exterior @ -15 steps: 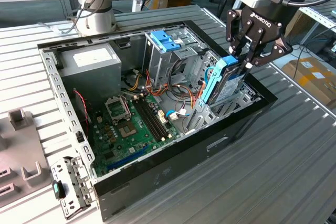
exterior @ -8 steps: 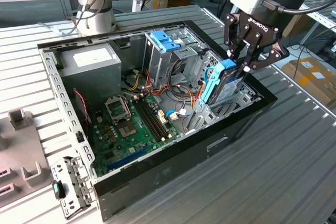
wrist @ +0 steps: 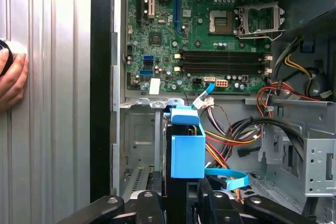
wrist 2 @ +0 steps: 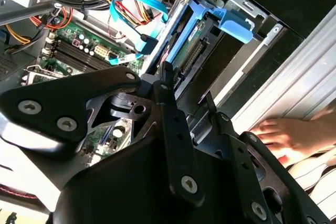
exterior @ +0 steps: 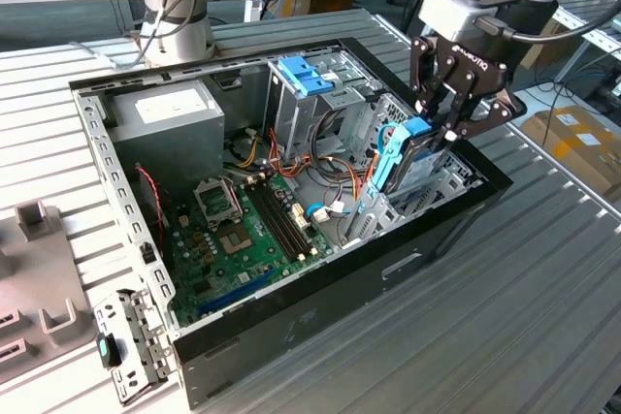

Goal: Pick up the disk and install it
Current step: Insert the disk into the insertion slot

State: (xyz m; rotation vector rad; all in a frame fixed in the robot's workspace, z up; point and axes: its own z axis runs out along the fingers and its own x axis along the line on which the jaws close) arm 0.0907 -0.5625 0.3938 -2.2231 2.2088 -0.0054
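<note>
Right now the disk (exterior: 417,157) is up on edge at the corner of the computer case (exterior: 320,327) on the exterior view's right, its lower part down between the walls of the drive bay (exterior: 458,179) and its upper part standing proud of it. The gripper (exterior: 444,128) has it from above, fingers (wrist 2: 169,98) clamped on the top edge, with the blue side rail (wrist: 187,153) facing the first wrist view. So the pick-up looks done. The install, I'd say, is partway: the disk is entering the bay but not seated. Around it, loose cables and the motherboard (exterior: 247,230). Outside the case, a person's hand (wrist 2: 278,135) rests on the slatted table (exterior: 505,317).
</note>
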